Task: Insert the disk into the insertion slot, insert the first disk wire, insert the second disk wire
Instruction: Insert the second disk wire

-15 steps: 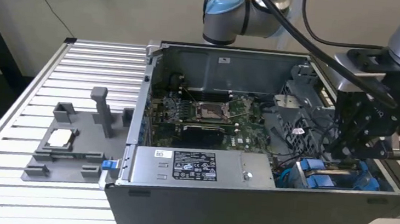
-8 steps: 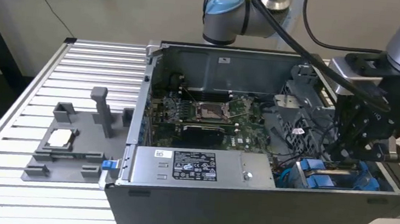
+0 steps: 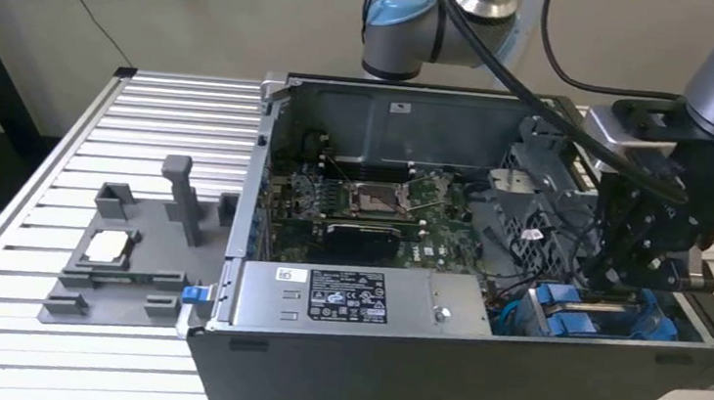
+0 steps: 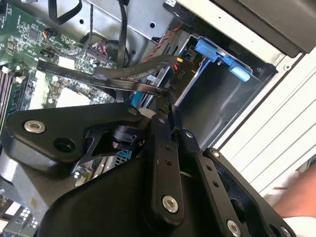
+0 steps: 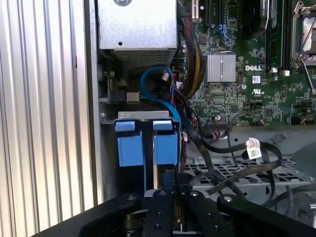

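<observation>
claw (image 4: 165,101) | closed, pinching black wire (image 4: 128,74) | beside blue-edged insertion slot (image 5: 147,143)

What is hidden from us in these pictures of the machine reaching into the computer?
- Whatever the claw may hold: hidden.
- Slot interior: in the first wrist view, blue tabs cover it.
- Wire ends: in the second wrist view, lost behind the claw.

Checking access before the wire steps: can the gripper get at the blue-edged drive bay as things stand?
Probably yes. The gripper hangs just above the insertion slot inside the open case, with no cover between them. Loose black cables lie close beside the bay and could snag.
</observation>
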Motion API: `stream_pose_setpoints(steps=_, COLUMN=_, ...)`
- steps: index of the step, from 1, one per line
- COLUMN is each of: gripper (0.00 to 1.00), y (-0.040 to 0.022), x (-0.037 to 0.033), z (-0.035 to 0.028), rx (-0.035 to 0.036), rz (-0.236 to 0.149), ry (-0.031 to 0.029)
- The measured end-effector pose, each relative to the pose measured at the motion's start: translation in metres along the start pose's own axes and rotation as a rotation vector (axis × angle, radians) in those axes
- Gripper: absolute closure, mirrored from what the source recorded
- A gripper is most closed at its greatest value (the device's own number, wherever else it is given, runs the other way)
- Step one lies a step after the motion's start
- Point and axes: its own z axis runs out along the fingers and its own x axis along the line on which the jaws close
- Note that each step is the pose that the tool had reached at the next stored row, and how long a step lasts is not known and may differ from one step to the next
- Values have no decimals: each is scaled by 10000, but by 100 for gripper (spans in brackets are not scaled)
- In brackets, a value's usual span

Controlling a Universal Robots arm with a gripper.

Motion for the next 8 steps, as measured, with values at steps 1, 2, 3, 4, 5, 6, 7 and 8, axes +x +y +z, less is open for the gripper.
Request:
stream_pose_setpoints(steps=1, gripper=84, y=0, x=-3, z=5, rx=0, rz=13, ry=-1)
stream_pose_setpoints(steps=2, gripper=84, y=0, x=-6, z=11, rx=1, rz=24, ry=-1)
stream_pose_setpoints(steps=3, gripper=84, y=0, x=-7, z=15, rx=1, rz=27, ry=-1)
stream_pose_setpoints(steps=4, gripper=84, y=-1, x=-8, z=19, rx=1, rz=28, ry=1)
stream_pose_setpoints(steps=5, gripper=84, y=-3, x=-8, z=21, rx=1, rz=28, ry=3)
stream_pose_setpoints(steps=6, gripper=84, y=-5, x=-8, z=24, rx=1, rz=28, ry=3)
stream_pose_setpoints(steps=7, gripper=84, y=-6, x=-8, z=27, rx=1, rz=28, ry=2)
stream_pose_setpoints(steps=8, gripper=84, y=-8, x=-8, z=30, rx=1, rz=27, ry=1)
